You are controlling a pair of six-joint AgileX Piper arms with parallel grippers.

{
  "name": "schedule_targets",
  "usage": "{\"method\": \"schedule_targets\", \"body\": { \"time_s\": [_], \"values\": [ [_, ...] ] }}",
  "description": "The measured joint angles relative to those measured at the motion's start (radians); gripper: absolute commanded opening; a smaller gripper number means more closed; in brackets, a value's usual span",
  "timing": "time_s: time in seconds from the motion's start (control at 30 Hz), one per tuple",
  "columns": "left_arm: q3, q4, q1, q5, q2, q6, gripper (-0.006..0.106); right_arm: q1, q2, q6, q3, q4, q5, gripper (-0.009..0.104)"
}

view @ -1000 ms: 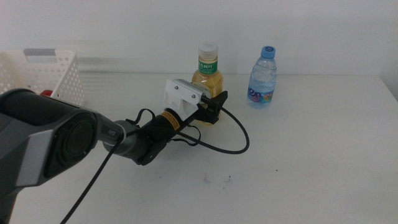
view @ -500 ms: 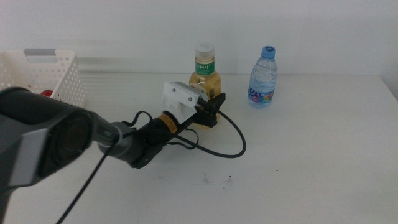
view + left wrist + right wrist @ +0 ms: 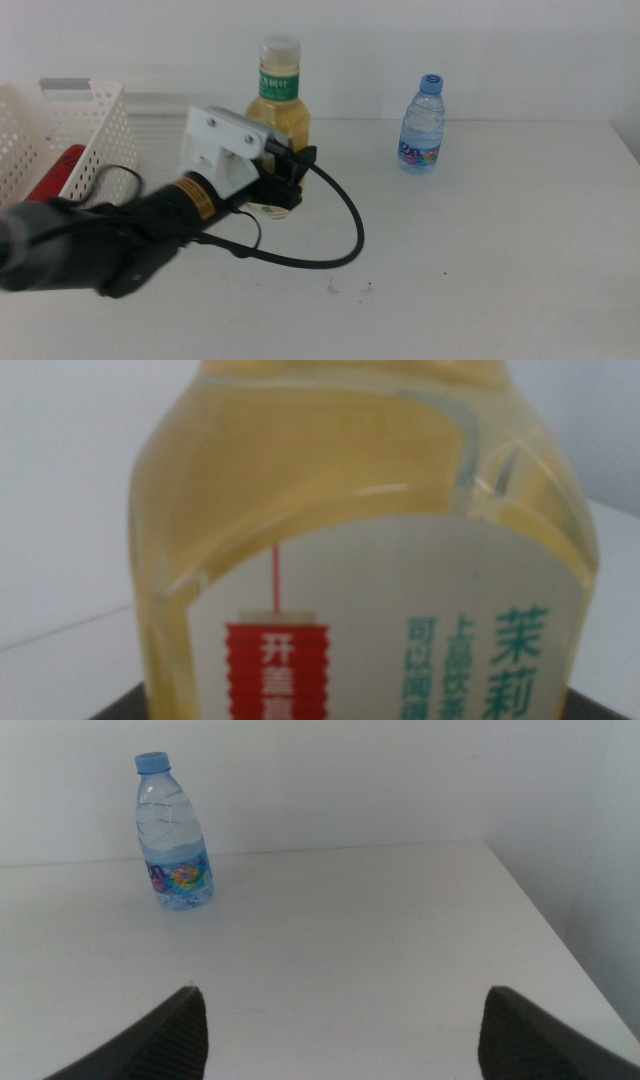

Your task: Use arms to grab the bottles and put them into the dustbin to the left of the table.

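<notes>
White bench and a pale wall fill the scene, with the perforated basket at the far left edge and a red can already lying inside it. The left pincer is clenched around the lower body of the yellow tea bottle, which looks lifted and carried toward the basket; in the left wrist view the bottle fills the whole picture, so it sits deep between the jaws. The clear water bottle stands upright near the back of the bench, well apart from the left arm, not yet handled.

The grip is low on a tall bottle, so, as I judge it, a quick swing could tip it in the jaws or let it slip before it clears the basket rim. The black cable loops loosely over the bench and might drag.

The right pincer waits with its jaws spread wide, holding nothing, facing the water bottle.
</notes>
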Motion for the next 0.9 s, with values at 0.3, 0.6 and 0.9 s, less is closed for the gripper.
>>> {"method": "schedule_targets", "body": {
  "time_s": [0.3,0.6,0.9],
  "values": [
    [0.021,0.216,0.0,0.414,-0.411,-0.274,0.024,0.0,0.0,0.0,0.0,0.0,0.0,0.09],
    [-0.02,0.374,0.0,0.731,-0.574,-0.551,0.024,0.0,0.0,0.0,0.0,0.0,0.0,0.09],
    [-0.088,0.354,0.0,0.817,-0.578,-0.581,0.024,0.0,0.0,0.0,0.0,0.0,0.0,0.09]
  ]
}}
